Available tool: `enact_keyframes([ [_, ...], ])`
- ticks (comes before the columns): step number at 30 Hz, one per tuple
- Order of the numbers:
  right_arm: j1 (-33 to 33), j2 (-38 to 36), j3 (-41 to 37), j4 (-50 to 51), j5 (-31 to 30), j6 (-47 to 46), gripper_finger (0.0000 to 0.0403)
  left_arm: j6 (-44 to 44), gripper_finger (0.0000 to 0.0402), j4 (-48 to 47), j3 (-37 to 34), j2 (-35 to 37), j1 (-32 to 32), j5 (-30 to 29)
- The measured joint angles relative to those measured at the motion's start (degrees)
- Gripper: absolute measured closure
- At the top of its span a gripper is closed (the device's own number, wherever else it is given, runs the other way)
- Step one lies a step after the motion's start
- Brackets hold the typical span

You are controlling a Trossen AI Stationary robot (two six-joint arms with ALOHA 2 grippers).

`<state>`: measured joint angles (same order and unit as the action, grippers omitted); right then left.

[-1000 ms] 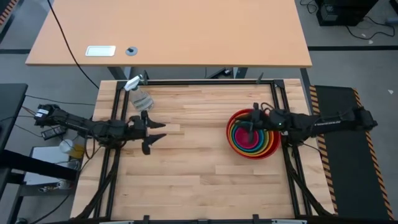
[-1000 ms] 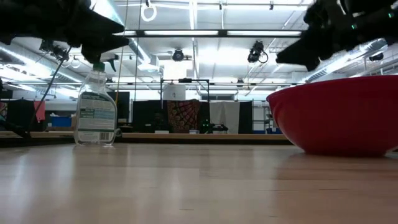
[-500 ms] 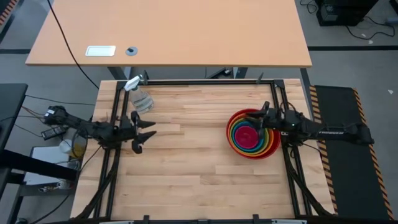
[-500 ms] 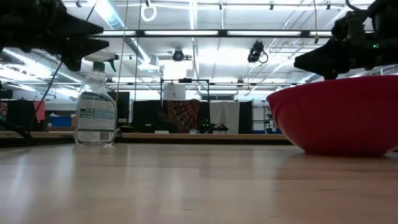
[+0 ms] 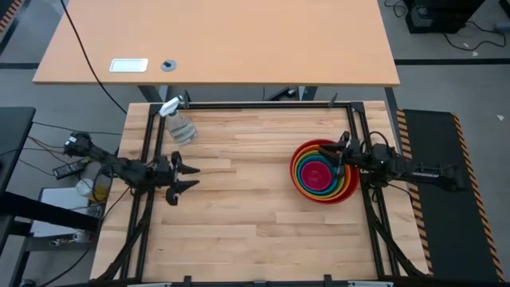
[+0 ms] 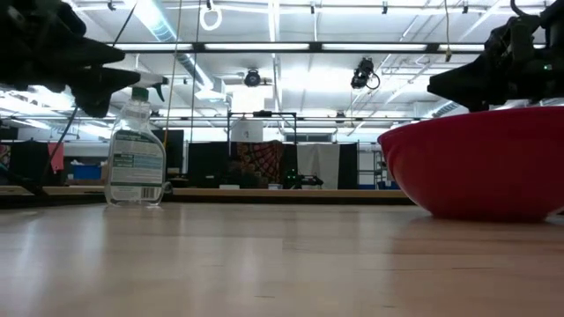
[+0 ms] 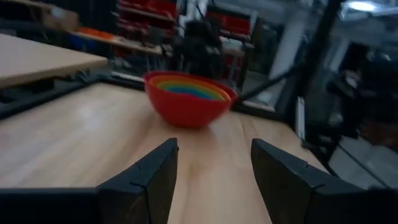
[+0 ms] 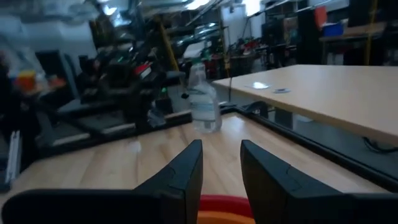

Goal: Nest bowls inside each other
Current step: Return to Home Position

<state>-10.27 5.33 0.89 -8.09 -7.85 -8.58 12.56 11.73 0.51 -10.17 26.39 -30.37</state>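
Observation:
The bowls (image 5: 323, 171) sit nested in one stack on the table's right part: red outermost, then orange, green and blue, with pink in the middle. The stack also shows in the left wrist view (image 7: 186, 99) and the low view (image 6: 476, 167), resting on the red bowl's base. My right gripper (image 5: 343, 151) hangs level over the red bowl's right rim (image 8: 217, 202), open and with nothing between its fingers. My left gripper (image 5: 190, 177) is open at the table's left edge, level, pointing across the wood at the stack.
A clear spray bottle (image 5: 179, 123) stands upright at the far left corner, also seen in the low view (image 6: 135, 150). Black frame rails (image 5: 263, 105) run along the table's edges. Bare wood (image 5: 247, 191) lies between the grippers. A second tabletop (image 5: 223, 40) lies beyond the far edge.
My left gripper has drawn back toward the table's left edge and sunk a little, still open. My right gripper has drawn back from over the stack's middle toward the right edge, its finger gap unchanged. The bowls have not moved.

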Motion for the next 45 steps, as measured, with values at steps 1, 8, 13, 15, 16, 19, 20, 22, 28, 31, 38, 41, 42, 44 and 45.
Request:
enact_keyframes([
  [1,0.01,-0.59,0.00,-0.01,-1.34,-0.67,0.0286,-0.02,0.0194,-0.47,-0.01,0.08,0.69,-0.11],
  [8,-0.01,-1.65,0.09,-0.19,-5.88,-10.52,0.0286,-6.78,0.0194,4.49,-0.02,0.11,3.18,-1.48],
  [13,-0.01,-1.65,0.09,-0.21,-5.63,-10.96,0.0286,-10.68,0.0194,3.46,-0.04,0.11,2.84,-1.27],
  [15,-0.01,-1.65,0.09,-0.19,-5.63,-10.93,0.0286,-10.16,0.0194,1.86,-0.04,0.11,2.45,0.07],
  [16,-0.01,-1.65,0.09,-0.22,-5.60,-10.91,0.0286,-9.29,0.0194,1.01,-0.04,0.11,2.30,0.29],
  [19,-0.01,-1.65,0.09,-0.21,-5.60,-10.83,0.0286,-7.61,0.0194,-0.30,-0.04,0.11,2.30,0.65],
  [20,-0.01,-1.65,0.09,-0.23,-5.60,-10.82,0.0286,-7.19,0.0194,-0.53,-0.04,0.11,2.30,0.66],
  [22,-0.01,-1.65,0.09,-0.21,-5.60,-10.80,0.0286,-6.74,0.0194,-1.54,-0.07,0.11,2.34,0.66],
  [28,-0.01,-1.63,0.09,-0.23,-5.58,-10.80,0.0286,-5.18,0.0194,-2.50,-0.07,0.06,2.85,0.83],
  [31,-0.01,-1.63,0.09,-0.21,-5.57,-10.80,0.0286,-4.74,0.0194,-2.49,-0.07,0.06,3.23,1.27],
  [38,-0.01,-1.61,0.17,-2.56,-5.79,-5.08,0.0286,-4.15,0.0194,-2.46,-0.09,0.06,2.88,0.39],
  [41,-0.01,-1.61,0.17,-2.84,-5.76,-4.79,0.0286,-4.15,0.0194,-2.45,-0.09,0.06,2.41,-0.08],
  [42,-0.01,-1.61,0.17,-2.66,-5.76,-4.17,0.0286,-4.19,0.0194,-2.47,-0.09,0.06,2.25,-0.11],
  [44,-0.01,-1.61,0.17,-1.04,-5.60,-2.77,0.0286,-4.20,0.0194,-2.45,-0.09,0.06,1.89,-0.13],
  [45,-0.01,-1.61,0.17,0.00,-5.40,-2.49,0.0286,-4.21,0.0194,-2.46,-0.09,0.06,1.72,-0.14],
])
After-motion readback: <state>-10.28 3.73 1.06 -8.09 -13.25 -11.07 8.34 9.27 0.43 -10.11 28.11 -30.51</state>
